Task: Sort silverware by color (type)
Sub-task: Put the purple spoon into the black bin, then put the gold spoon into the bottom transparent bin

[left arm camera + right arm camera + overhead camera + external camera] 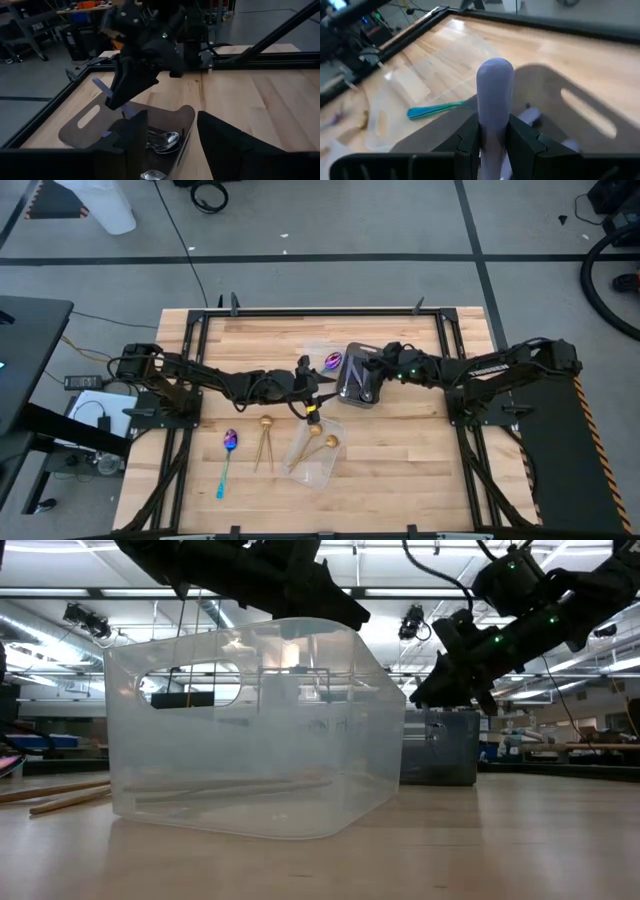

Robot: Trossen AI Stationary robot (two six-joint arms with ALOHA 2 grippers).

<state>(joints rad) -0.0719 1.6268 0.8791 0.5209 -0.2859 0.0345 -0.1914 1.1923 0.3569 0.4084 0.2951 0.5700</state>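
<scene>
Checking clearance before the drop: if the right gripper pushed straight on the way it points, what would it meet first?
Probably the dark grey tray: the right gripper, shut on a pale-handled spoon, points down at it. Depth is unclear.

Clear tray [312, 462], dark grey tray [357, 380]

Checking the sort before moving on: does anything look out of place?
Yes: two shiny gold spoons lie loose on the wooden table, beside the clear plastic tray that holds other gold spoons.
</scene>
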